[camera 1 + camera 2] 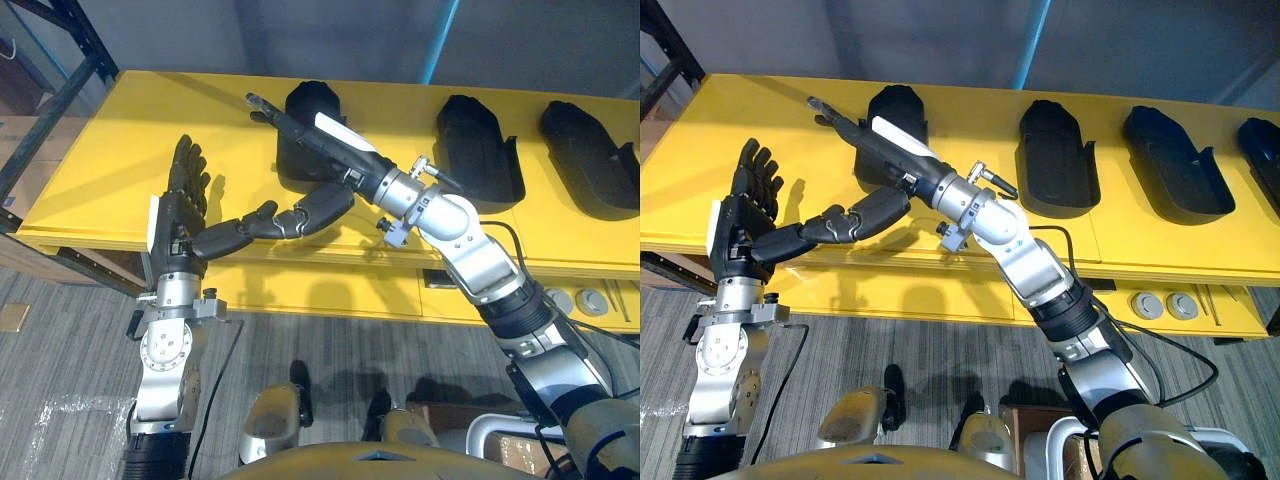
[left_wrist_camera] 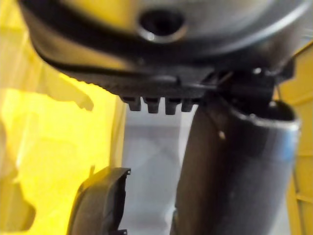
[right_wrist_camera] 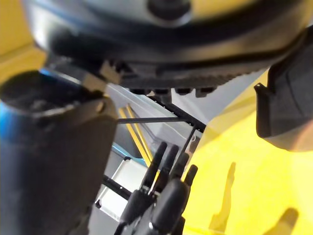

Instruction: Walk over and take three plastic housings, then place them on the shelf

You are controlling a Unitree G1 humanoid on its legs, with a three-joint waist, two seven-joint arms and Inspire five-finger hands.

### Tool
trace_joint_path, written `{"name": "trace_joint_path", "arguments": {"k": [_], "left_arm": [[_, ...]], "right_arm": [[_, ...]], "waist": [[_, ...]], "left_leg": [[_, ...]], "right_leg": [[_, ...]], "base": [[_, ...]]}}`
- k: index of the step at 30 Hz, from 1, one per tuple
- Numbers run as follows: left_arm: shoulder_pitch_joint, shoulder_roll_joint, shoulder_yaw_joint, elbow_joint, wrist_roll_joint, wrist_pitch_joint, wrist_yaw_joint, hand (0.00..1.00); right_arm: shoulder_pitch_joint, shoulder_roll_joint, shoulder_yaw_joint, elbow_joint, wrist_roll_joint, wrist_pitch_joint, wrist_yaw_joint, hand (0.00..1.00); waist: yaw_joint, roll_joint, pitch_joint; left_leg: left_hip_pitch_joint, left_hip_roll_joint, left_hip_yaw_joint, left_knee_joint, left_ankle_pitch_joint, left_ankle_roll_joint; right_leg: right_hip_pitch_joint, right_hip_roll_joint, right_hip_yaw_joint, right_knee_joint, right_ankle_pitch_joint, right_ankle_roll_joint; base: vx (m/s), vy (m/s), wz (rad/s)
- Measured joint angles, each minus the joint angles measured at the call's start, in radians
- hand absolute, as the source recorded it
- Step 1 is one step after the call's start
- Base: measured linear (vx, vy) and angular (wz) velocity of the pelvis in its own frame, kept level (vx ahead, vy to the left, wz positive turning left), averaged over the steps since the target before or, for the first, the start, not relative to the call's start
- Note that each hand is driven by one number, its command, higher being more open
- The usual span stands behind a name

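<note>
Several black plastic housings stand in a row on the yellow table [image 1: 120, 150]: one at the left [image 1: 312, 105], one in the middle [image 1: 480, 150], another to the right [image 1: 590, 150], and a further one at the far right edge [image 1: 1265, 145]. My right hand [image 1: 320, 140] reaches across in front of the left housing, open, fingers straight and pointing left past it, thumb stretched toward the left thumb. My left hand [image 1: 183, 205] is held upright over the table's front edge, open, its thumb stretched toward the right thumb. The right wrist view shows the left housing [image 3: 286, 107] beside the hand and the left hand's fingers [image 3: 161, 196] beyond.
A dark metal rack frame [image 1: 50, 90] stands at the table's left end. Grey carpet floor [image 1: 60, 360] lies below the front edge. Round fittings [image 1: 590, 300] sit on the table's lower shelf at the right.
</note>
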Motion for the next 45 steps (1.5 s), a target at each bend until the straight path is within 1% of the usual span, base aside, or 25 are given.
{"name": "trace_joint_path", "arguments": {"k": [3,4,6,7,12,14,20,23,28,30,34,36,45], "left_arm": [[0.031,-0.014,0.005,0.000,-0.009,0.006,-0.001,1.00],[0.046,-0.022,0.008,0.002,-0.009,0.014,-0.003,1.00],[0.050,-0.024,0.009,0.014,-0.009,0.014,-0.003,1.00],[0.058,-0.025,0.011,0.023,-0.009,0.014,-0.005,1.00],[0.081,-0.034,0.024,0.040,-0.009,0.014,-0.023,1.00],[0.082,-0.034,0.030,0.040,-0.009,0.013,-0.027,1.00],[0.082,-0.034,0.050,0.040,-0.006,0.013,-0.027,1.00],[0.082,-0.033,0.056,0.040,-0.007,0.013,-0.029,1.00],[0.082,-0.030,0.084,0.038,-0.009,0.013,-0.033,1.00],[0.082,-0.030,0.087,0.038,-0.009,0.013,-0.033,1.00],[0.082,-0.026,0.086,0.034,-0.009,0.013,-0.045,1.00],[0.082,-0.020,0.086,0.034,-0.009,0.013,-0.046,1.00],[0.081,-0.018,0.087,0.034,-0.009,0.013,-0.058,1.00]], "right_arm": [[-0.019,0.000,0.000,0.034,-0.006,0.000,-0.005,1.00],[-0.030,-0.001,0.000,0.046,-0.033,0.000,-0.007,1.00],[-0.033,-0.005,0.000,0.054,-0.033,0.006,-0.004,1.00],[-0.034,-0.009,0.000,0.054,-0.033,0.023,0.008,1.00],[-0.036,-0.048,0.000,0.071,-0.053,0.049,0.075,1.00],[-0.036,-0.061,0.000,0.074,-0.071,0.068,0.101,1.00],[-0.038,-0.092,0.001,0.092,-0.074,0.071,0.154,1.00],[-0.041,-0.122,0.017,0.100,-0.112,0.082,0.172,1.00],[-0.041,-0.158,0.021,0.107,-0.112,0.083,0.200,1.00],[-0.041,-0.159,0.021,0.107,-0.112,0.083,0.212,1.00],[-0.041,-0.160,0.023,0.108,-0.112,0.083,0.279,1.00],[-0.041,-0.160,0.029,0.108,-0.112,0.083,0.294,1.00],[-0.041,-0.190,0.032,0.109,-0.104,0.076,0.335,1.00]], "waist": [[0.008,0.000,0.000],[0.011,-0.001,0.000],[0.011,-0.002,-0.001],[0.016,-0.002,-0.001],[0.024,-0.003,-0.001],[0.025,-0.003,-0.002],[0.024,-0.011,-0.006],[0.025,-0.013,-0.005],[0.025,-0.019,-0.005],[0.024,-0.023,-0.005],[0.024,-0.037,-0.005],[0.024,-0.039,-0.005],[0.024,-0.041,-0.006]], "left_leg": [[0.000,-0.001,-0.003,-0.003,0.001,-0.001],[0.000,-0.002,-0.005,-0.009,0.004,-0.001],[0.001,-0.006,-0.011,-0.020,0.008,-0.003],[0.001,-0.007,-0.013,-0.022,0.013,0.002],[0.001,-0.012,-0.021,-0.034,0.021,0.002],[0.001,-0.013,-0.024,-0.034,0.021,0.002],[0.002,-0.012,-0.023,-0.036,0.021,0.002],[0.002,-0.012,-0.023,-0.036,0.021,0.001],[0.002,-0.011,-0.014,-0.041,0.019,-0.001],[0.002,-0.010,-0.013,-0.042,0.019,-0.001],[0.006,-0.010,-0.011,-0.049,0.019,-0.001],[0.008,-0.009,-0.011,-0.050,0.019,-0.001],[0.013,-0.008,-0.011,-0.051,0.018,-0.002]], "right_leg": [[0.001,0.000,-0.004,0.000,-0.001,-0.001],[0.001,-0.001,-0.006,-0.002,-0.001,-0.001],[0.001,-0.001,-0.012,-0.003,-0.001,-0.001],[0.001,-0.001,-0.014,-0.003,-0.001,-0.001],[0.002,-0.003,-0.023,-0.007,0.000,0.001],[0.005,-0.003,-0.027,-0.010,0.000,0.001],[0.007,-0.003,-0.026,-0.015,0.000,0.001],[0.006,-0.003,-0.026,-0.016,0.000,0.001],[0.000,-0.003,-0.018,-0.016,0.000,0.000],[-0.001,-0.003,-0.017,-0.017,0.000,0.000],[-0.001,-0.003,-0.016,-0.018,0.001,0.001],[0.000,-0.003,-0.016,-0.017,0.001,0.001],[0.005,-0.003,-0.019,-0.016,-0.001,-0.001]], "base": [[0.00,-0.021,0.06],[0.00,-0.018,0.07],[0.00,-0.023,0.09],[0.00,-0.023,0.05],[0.01,-0.015,0.05],[0.00,-0.014,0.05],[0.00,0.000,0.00],[0.00,0.000,0.00],[0.00,-0.012,-0.04],[0.00,-0.007,-0.02],[0.00,0.000,0.00],[0.00,0.000,0.00],[0.00,0.000,0.00]]}}
